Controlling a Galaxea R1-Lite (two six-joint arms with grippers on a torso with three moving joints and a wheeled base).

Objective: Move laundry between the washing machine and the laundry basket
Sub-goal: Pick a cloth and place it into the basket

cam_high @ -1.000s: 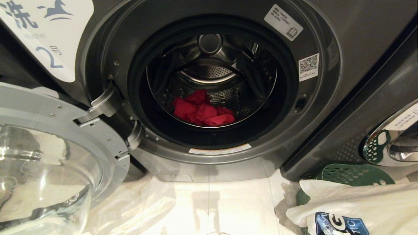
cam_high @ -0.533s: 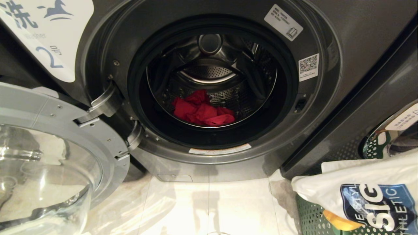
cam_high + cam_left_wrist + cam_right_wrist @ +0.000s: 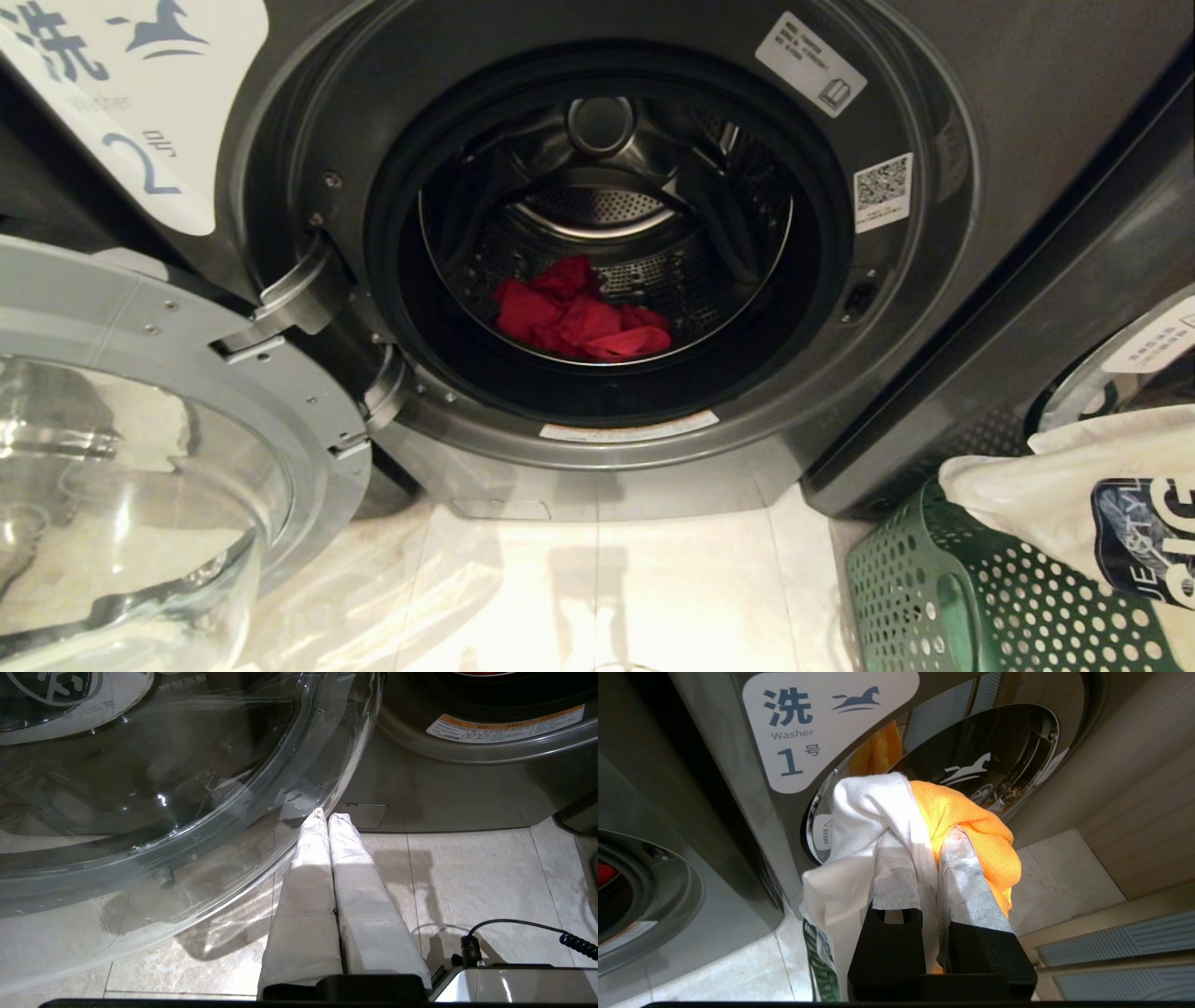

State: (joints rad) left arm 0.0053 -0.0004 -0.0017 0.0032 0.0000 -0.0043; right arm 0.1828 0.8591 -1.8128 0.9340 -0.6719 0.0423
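The washing machine [image 3: 934, 280] labelled 2 is facing the robot with its round door [image 3: 168, 448] swinging wide open to the left. Low at the right, the green laundry basket [image 3: 943, 597] is standing on the tiled floor [image 3: 653, 588], just beside the machine's front corner. A red-pink garment [image 3: 583, 317] is lying crumpled at the bottom of the drum, its long axis running left to right. The right gripper [image 3: 931, 842] is pinching the white garment [image 3: 1046, 485] and the yellow-orange garment [image 3: 966, 816] together, its jaws nearly closed on the cloth; the white one is hanging over the basket's far rim. The left gripper [image 3: 326, 816] is resting low by the door glass, fingers pressed together, holding nothing.
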